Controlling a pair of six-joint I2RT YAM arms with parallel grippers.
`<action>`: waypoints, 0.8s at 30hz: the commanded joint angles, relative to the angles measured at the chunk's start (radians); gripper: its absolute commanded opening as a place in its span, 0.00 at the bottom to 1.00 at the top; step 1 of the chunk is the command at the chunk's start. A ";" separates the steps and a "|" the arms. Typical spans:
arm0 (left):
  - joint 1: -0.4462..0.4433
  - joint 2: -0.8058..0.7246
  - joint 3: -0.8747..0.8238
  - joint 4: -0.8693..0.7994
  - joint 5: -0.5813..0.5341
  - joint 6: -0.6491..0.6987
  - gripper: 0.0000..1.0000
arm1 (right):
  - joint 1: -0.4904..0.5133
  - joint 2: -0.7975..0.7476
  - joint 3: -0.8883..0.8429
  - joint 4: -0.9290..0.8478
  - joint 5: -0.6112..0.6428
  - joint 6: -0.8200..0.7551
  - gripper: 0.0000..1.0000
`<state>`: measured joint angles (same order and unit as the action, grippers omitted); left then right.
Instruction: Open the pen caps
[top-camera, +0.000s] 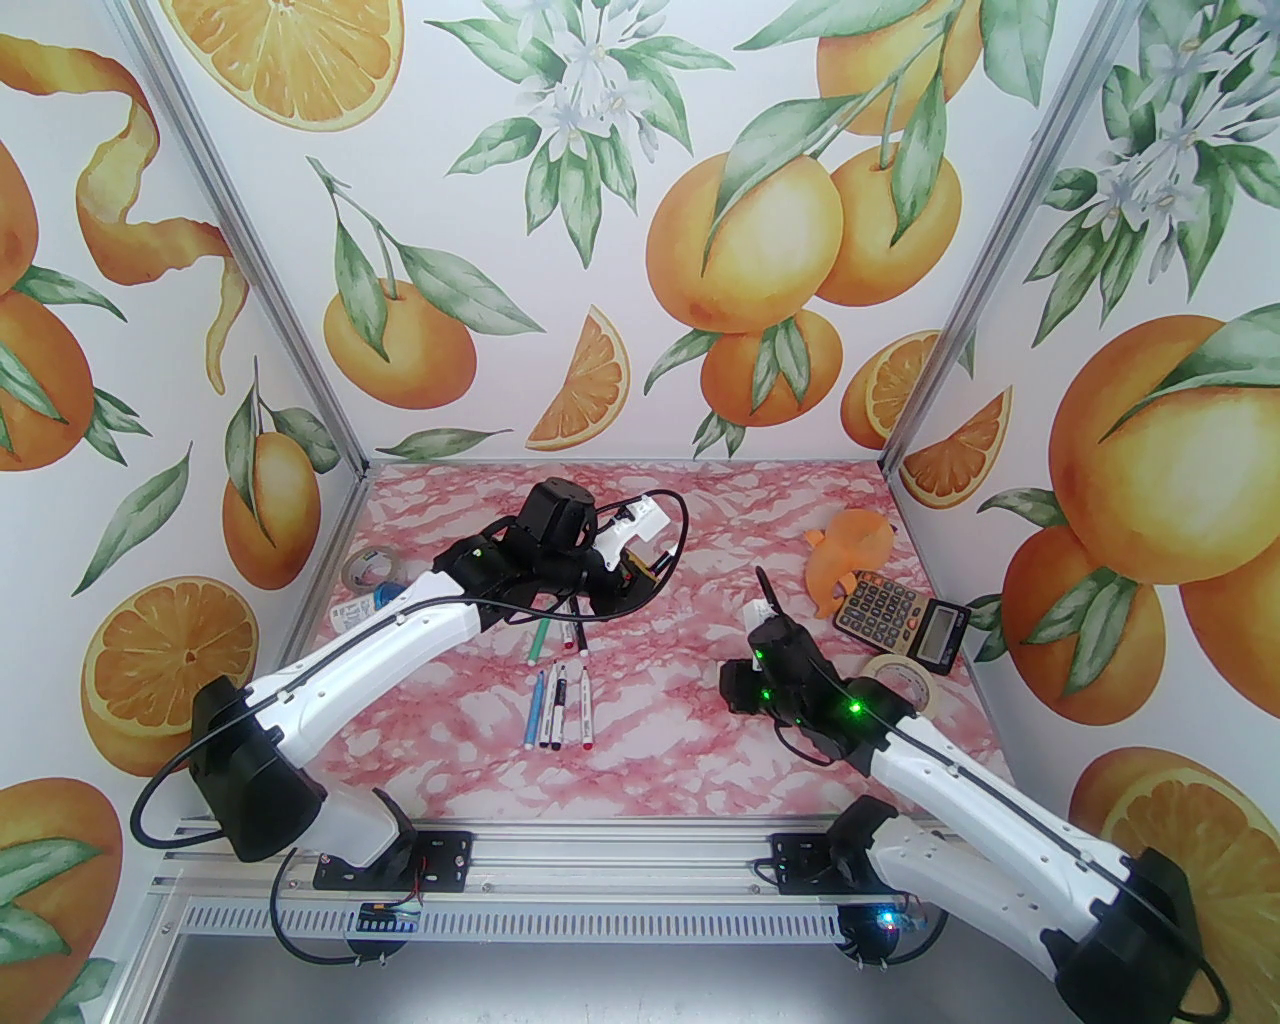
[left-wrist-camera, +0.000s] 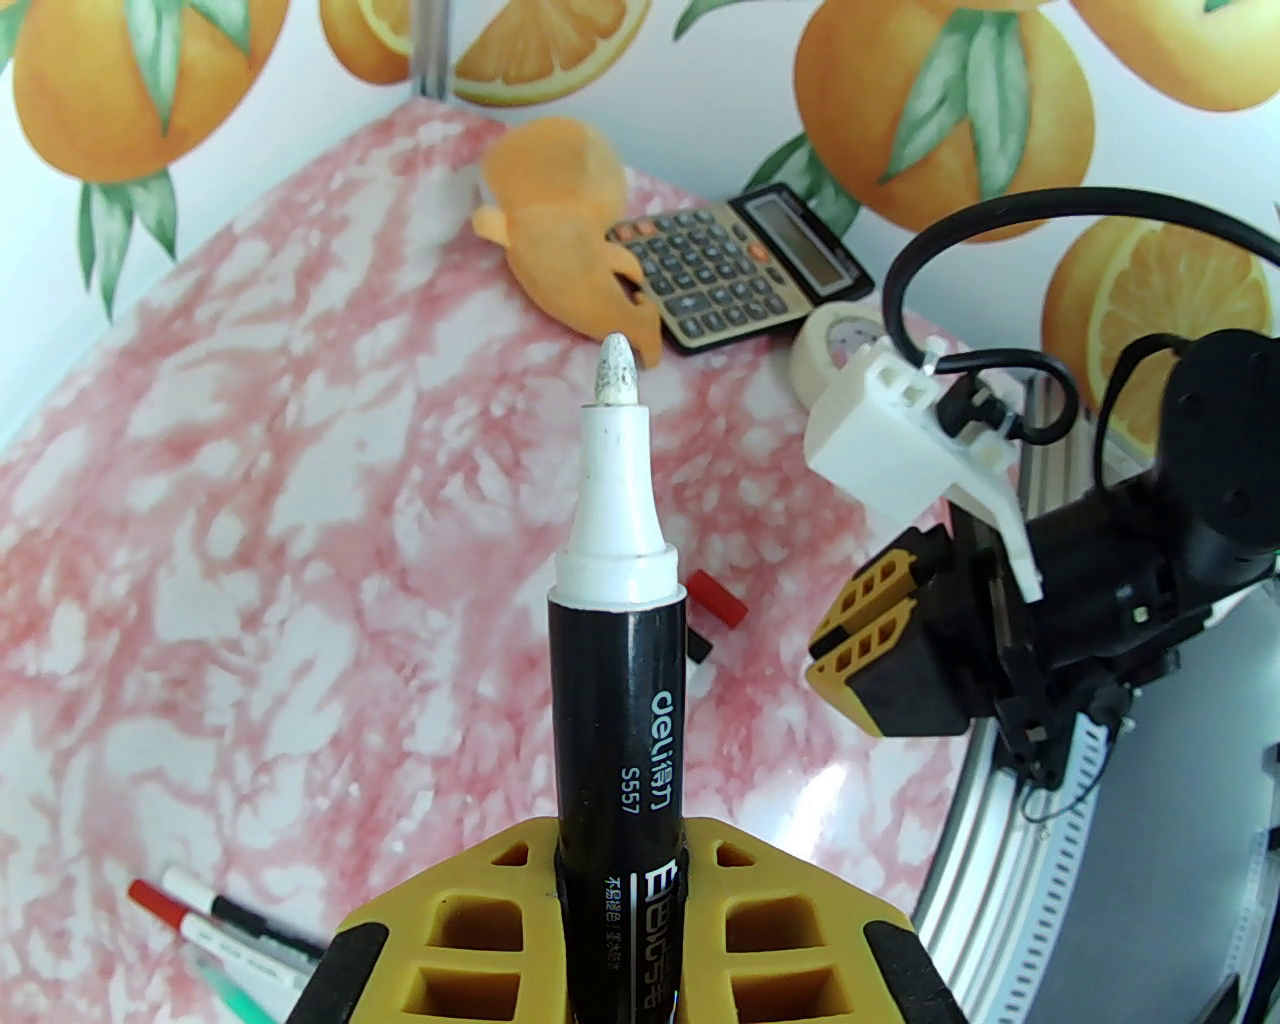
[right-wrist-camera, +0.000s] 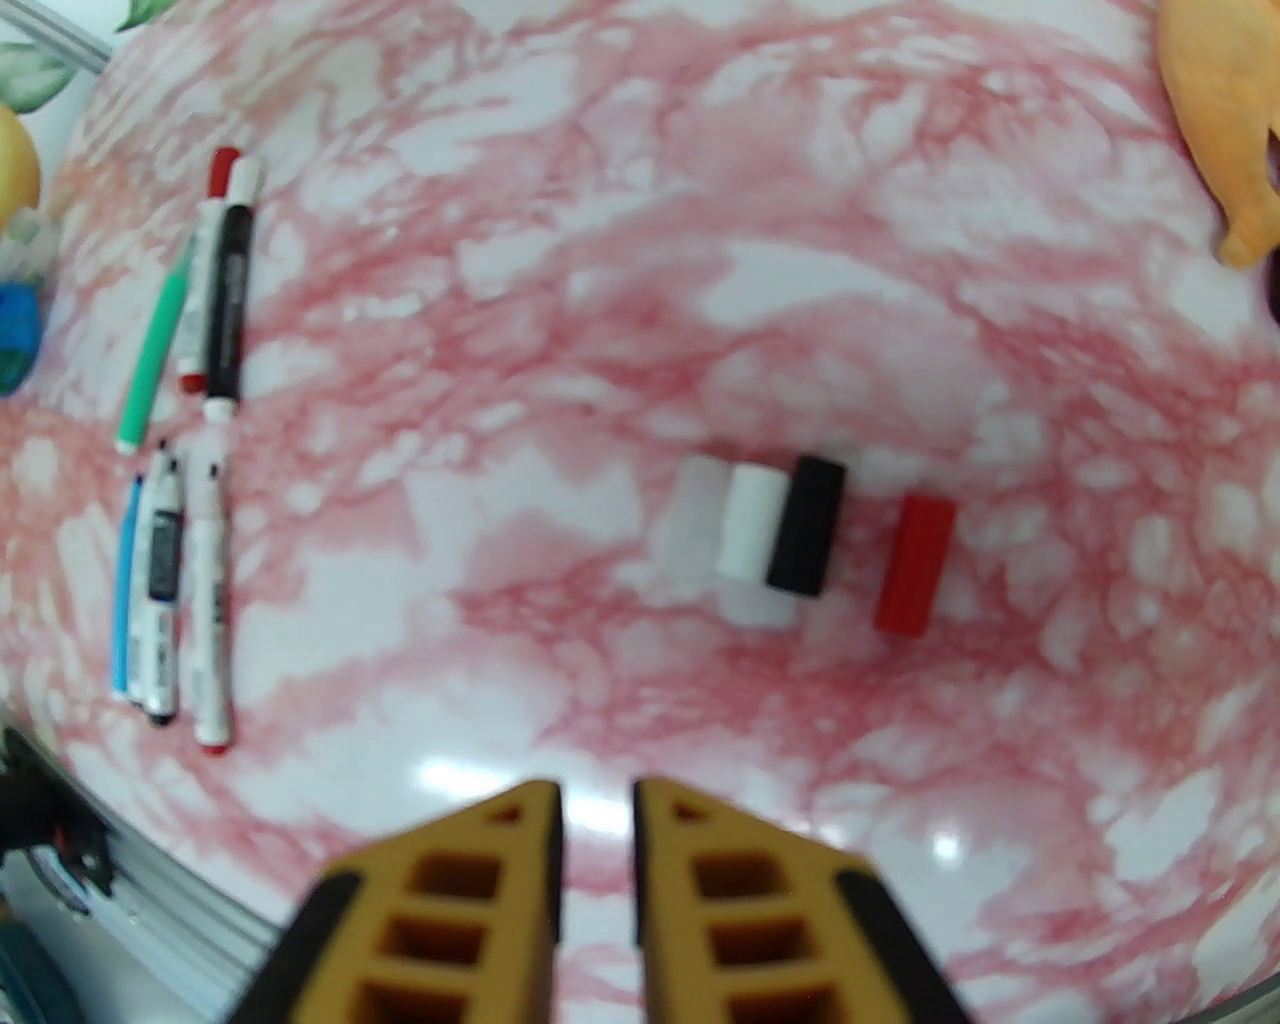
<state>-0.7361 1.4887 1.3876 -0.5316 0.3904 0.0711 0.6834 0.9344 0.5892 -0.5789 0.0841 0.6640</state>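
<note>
Bright, even light; glare spots on the glossy desk (right-wrist-camera: 940, 845) just ahead of the blurred right tool (right-wrist-camera: 597, 795); edges bulge.

Orange plush toy (top-camera: 850, 560) against calculator (top-camera: 900, 617); tape roll (top-camera: 905, 683) just beside calculator.

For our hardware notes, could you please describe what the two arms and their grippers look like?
The left arm and right arm have glossy white shells, black joint housings and a black cable alongside. Small green lights glow near the wrists. The left gripper and right gripper have ochre-yellow fingers with rectangular cut-outs and black edging.
</note>
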 joint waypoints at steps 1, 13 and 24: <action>0.004 -0.069 -0.025 0.040 -0.008 0.033 0.01 | 0.093 0.066 -0.046 0.001 0.063 0.105 0.13; 0.002 -0.063 -0.028 0.041 0.006 0.025 0.02 | 0.168 0.209 -0.058 0.090 0.110 0.195 0.14; -0.012 -0.054 -0.025 0.030 -0.001 0.033 0.02 | 0.171 0.308 -0.042 0.127 0.123 0.209 0.16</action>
<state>-0.7429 1.4372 1.3682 -0.5121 0.3889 0.0860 0.8486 1.2205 0.5381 -0.4854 0.1772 0.8547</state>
